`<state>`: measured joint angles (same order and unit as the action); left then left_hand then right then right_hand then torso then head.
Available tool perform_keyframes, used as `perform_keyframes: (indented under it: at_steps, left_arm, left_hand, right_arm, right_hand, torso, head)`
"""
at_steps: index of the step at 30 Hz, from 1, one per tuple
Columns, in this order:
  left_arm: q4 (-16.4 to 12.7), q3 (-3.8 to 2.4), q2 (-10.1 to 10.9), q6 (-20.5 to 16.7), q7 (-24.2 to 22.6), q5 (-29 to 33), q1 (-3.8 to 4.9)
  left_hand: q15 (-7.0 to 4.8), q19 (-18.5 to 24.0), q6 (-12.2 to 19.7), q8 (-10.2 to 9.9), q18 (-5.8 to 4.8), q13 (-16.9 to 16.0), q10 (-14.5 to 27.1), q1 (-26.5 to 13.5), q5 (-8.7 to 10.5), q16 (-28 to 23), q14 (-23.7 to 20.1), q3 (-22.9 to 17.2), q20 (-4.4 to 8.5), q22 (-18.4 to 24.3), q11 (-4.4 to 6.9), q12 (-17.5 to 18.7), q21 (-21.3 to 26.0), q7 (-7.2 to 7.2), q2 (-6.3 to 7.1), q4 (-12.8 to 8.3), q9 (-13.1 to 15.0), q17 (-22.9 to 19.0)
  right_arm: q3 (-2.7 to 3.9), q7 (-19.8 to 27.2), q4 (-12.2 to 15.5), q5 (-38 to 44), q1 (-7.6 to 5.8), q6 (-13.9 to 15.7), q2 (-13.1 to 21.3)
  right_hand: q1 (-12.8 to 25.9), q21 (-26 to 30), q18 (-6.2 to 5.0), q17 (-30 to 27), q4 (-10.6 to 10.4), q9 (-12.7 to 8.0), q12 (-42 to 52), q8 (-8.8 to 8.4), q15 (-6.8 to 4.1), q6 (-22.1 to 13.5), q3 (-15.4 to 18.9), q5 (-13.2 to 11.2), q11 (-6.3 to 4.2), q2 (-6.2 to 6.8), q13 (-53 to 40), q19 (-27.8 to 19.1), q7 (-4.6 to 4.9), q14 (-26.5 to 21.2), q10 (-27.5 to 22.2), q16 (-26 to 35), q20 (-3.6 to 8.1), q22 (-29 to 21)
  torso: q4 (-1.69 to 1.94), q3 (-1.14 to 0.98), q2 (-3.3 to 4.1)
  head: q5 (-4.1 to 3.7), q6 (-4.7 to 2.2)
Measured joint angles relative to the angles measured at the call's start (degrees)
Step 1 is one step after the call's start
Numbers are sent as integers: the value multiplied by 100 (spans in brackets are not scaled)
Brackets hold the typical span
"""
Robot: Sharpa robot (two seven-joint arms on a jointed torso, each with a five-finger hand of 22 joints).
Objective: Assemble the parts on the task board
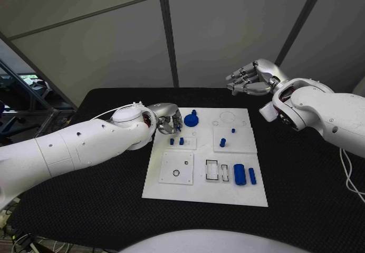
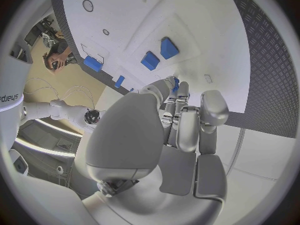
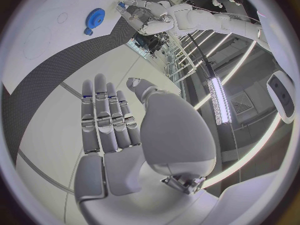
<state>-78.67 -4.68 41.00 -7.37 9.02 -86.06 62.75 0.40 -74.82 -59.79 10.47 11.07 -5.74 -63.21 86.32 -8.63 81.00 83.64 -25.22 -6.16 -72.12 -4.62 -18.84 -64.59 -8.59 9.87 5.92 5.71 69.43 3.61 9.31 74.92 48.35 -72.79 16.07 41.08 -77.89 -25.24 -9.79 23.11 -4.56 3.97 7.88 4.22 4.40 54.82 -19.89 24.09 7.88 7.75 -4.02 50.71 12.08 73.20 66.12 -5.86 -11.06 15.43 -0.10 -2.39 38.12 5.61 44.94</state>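
Head view: I see the left hand [image 1: 168,123], fingers curled, grip unclear, at the board's [image 1: 205,192] upper left beside the gear [image 1: 192,120]; right hand [image 1: 253,77] part open, empty, upper right.

Task board [image 1: 228,192] sits mid-table [image 1: 91,211]. Gear [image 1: 192,120] on its far-left area, left hand [image 1: 169,122] just beside it at the board's left edge. Two small pegs [image 1: 176,140] nearer the robot than the gear; another peg [image 1: 222,142] right of them, mid-board. Near-left: a plate with a small ring [image 1: 176,172]. Right of that, a slotted frame [image 1: 217,171], then a cylinder [image 1: 239,174] and a thinner pin [image 1: 251,175] side by side. Right hand [image 1: 251,78] above the table's far edge, well apart from the board.
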Motion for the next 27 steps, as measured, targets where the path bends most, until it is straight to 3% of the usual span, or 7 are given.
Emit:
perform_keyframes:
  at_steps: [27]
  left_arm:
    - [156, 1, -151, 194, 7, 8, -24]
  left_hand:
    - [0, 0, -21, 1, 1, -2, -41, -22, 0, 0, 0, -15, 0, -5, 1, 27, 1, 21, 22, -15, -5, -16]
  right_arm:
    - [0, 1, 2, 0, 0, -4, 1]
  right_hand:
    - [0, 0, 0, 0, 0, 0, 26, 0, 0, 0, 0, 0, 0, 0, 4, 0, 0, 0, 0, 0, 0, -4]
  torso:
    - [2, 4, -4]
  head:
    - [-48, -8]
